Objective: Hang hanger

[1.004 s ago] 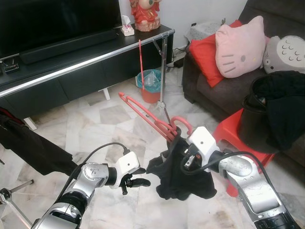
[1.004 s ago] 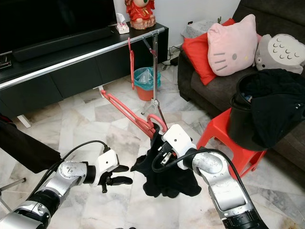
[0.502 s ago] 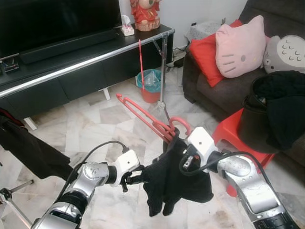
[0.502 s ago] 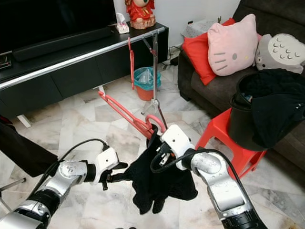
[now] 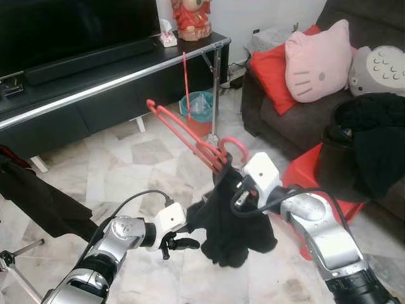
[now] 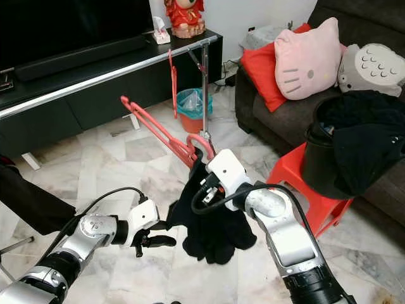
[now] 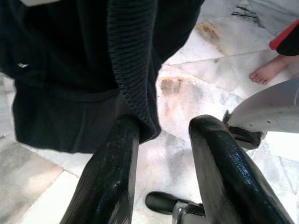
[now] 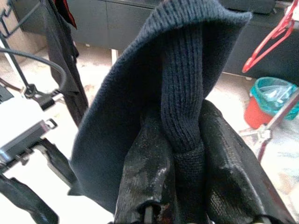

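My right gripper (image 5: 235, 190) is shut at the neck of a red hanger (image 5: 183, 130). Dark knit fabric lies pinched between its fingers (image 8: 145, 172). The hanger's long arm slants up to the left, and a dark garment (image 5: 228, 221) hangs bunched from it. Low on the left, my left gripper (image 5: 180, 244) stands open beside the garment. The garment's hem (image 7: 135, 88) brushes one finger (image 7: 112, 172), with nothing between the two. A silver clothes rail (image 5: 126, 79) runs along in front of the TV console, and another red hanger (image 5: 186, 76) hangs near its right end.
A red stool (image 5: 310, 177) at the right carries a black bucket (image 5: 342, 164) heaped with dark clothes, in front of a sofa with cushions. A red bin with a teal liner (image 5: 199, 104) stands behind the rail's stand. Black clothing (image 5: 38, 202) hangs at the far left. A person's bare foot (image 7: 268, 72) rests on the marble floor.
My right arm has lifted the hanger and garment up and to the left. My left gripper held the garment's edge half a second ago and now stands open beside it.
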Controlling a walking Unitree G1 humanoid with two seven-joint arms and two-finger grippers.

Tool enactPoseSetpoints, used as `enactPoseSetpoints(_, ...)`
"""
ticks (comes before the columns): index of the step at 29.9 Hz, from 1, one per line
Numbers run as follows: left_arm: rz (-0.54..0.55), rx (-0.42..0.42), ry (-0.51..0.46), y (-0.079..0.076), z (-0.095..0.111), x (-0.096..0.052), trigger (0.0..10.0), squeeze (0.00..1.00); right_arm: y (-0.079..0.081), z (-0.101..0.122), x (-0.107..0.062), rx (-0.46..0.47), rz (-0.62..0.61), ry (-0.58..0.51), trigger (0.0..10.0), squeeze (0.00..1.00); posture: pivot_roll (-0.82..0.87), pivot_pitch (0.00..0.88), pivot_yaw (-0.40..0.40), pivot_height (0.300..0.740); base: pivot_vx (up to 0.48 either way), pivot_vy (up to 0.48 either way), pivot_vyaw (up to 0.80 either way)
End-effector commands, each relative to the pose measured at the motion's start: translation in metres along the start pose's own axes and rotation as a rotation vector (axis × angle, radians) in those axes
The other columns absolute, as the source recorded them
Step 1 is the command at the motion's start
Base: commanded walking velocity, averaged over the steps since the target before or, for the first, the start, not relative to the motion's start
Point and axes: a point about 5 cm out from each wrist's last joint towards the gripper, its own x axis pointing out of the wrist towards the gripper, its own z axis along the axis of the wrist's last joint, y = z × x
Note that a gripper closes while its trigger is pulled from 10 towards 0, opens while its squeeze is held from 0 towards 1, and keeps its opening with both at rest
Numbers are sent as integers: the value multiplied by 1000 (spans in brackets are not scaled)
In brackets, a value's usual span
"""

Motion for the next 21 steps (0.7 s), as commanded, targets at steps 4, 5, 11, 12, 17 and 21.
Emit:
enactPoseSetpoints(4,24,34,9,2,2,0,10000,0,5,19,1,-2,21,-79,10000,0,-21,57,61,740,0,0,0)
enactPoseSetpoints(5,40,36,6,3,3,1,10000,0,6,19,0,2,26,-79,10000,0,-21,57,61,740,0,0,0)
enactPoseSetpoints(11,88,43,-2,6,6,2,10000,0,7,19,-1,15,33,-79,10000,0,-22,57,60,740,0,0,0)
enactPoseSetpoints(12,92,43,-3,7,6,2,10000,0,7,19,-1,16,34,-79,10000,0,-23,58,60,740,0,0,0)
enactPoseSetpoints(17,105,41,-11,8,7,2,4078,0,8,17,-2,19,39,-72,10000,0,-20,60,59,740,0,0,0)
enactPoseSetpoints(21,104,50,-10,8,7,0,4863,0,8,15,-3,18,43,-60,10000,0,-19,61,60,740,0,0,0)
